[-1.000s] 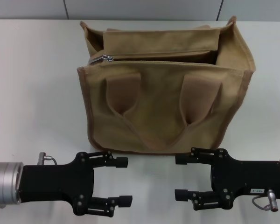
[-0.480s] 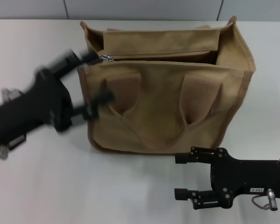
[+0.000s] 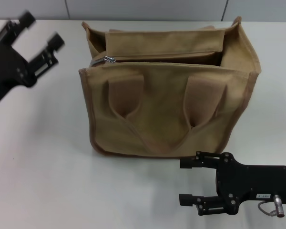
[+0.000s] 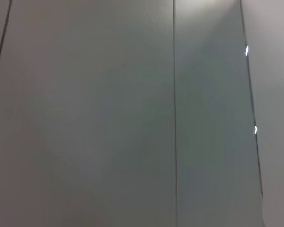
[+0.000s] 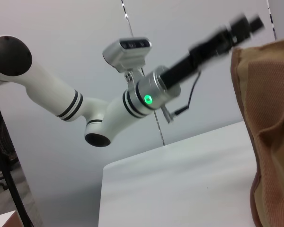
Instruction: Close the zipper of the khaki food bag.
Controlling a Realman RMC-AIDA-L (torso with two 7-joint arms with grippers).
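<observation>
The khaki food bag [image 3: 169, 107] stands upright in the middle of the white table, its two handle straps facing me. Its zipper [image 3: 162, 56] runs along the top panel, with the silver pull tab [image 3: 109, 59] at the left end and a dark gap showing at the right end. My left gripper [image 3: 42, 30] is raised at the far left, open and empty, apart from the bag. My right gripper [image 3: 182, 181] rests open near the table's front, just short of the bag's front face. The right wrist view shows the bag's edge [image 5: 270, 132] and the blurred left gripper [image 5: 236, 28].
The white table [image 3: 47, 167] extends all around the bag. A grey panelled wall [image 3: 143, 9] stands behind it and fills the left wrist view. The left arm's white links [image 5: 61, 99] reach across above the table.
My left arm has lifted from the table's front left, swung up past the bag's left side, and now hangs at the far left. The right gripper has stayed put.
</observation>
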